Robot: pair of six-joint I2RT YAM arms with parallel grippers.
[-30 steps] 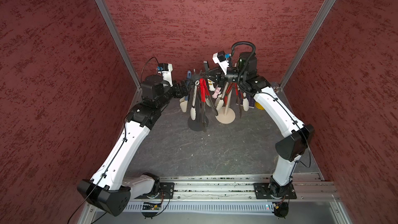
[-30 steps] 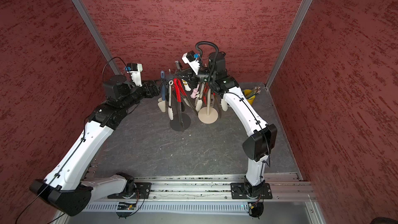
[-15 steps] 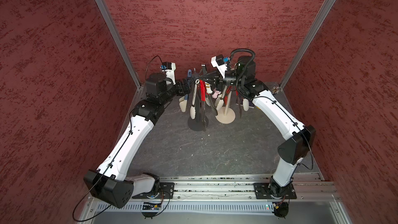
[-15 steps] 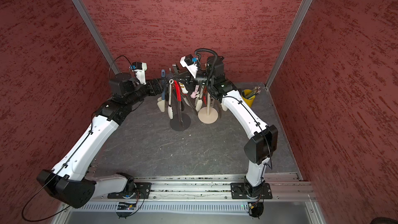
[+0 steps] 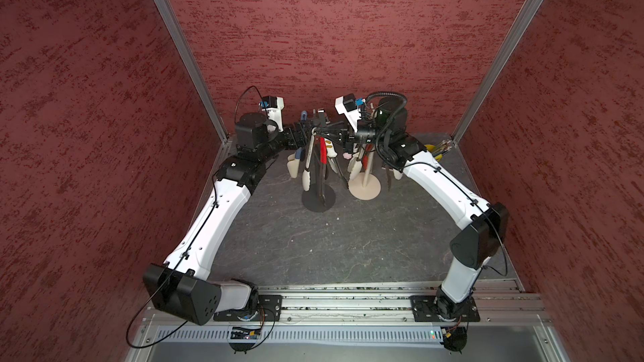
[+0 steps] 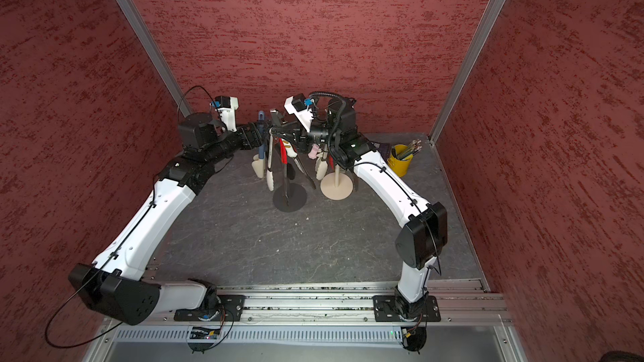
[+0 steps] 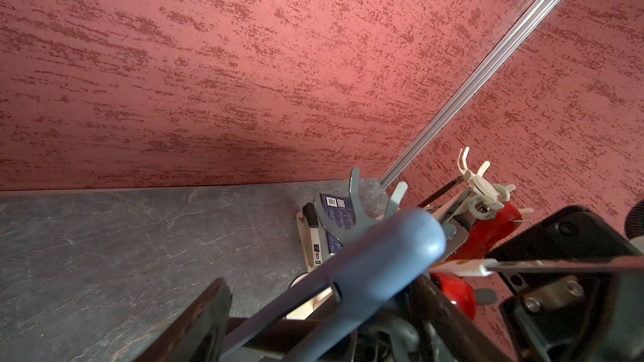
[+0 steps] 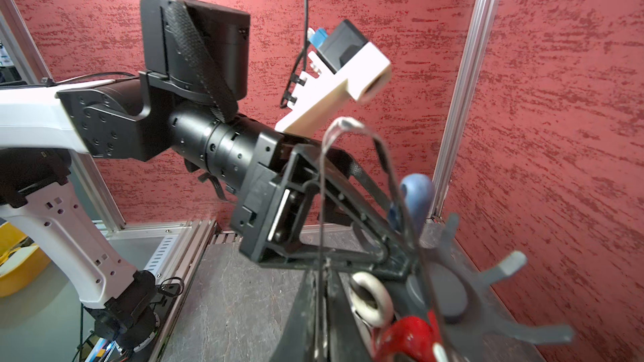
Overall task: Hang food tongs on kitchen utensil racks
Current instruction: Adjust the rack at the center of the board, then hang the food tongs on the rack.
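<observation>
Top views, both: food tongs (image 5: pixel 306 168) hang on the dark grey rack (image 5: pixel 318 200) and the cream rack (image 5: pixel 364 188), which stand side by side at the rear of the table (image 5: pixel 348 238). Jaws of left gripper (image 7: pixel 324 308) stand wide, with the blue tong handle (image 7: pixel 390 248) between them and one finger clear of it. Jaws of right gripper (image 8: pixel 319 283) are closed on a thin wire loop (image 8: pixel 343 123) beside the dark crown. The yellow cup (image 6: pixel 400 166), rear right, holds pencils (image 6: pixel 411 146).
</observation>
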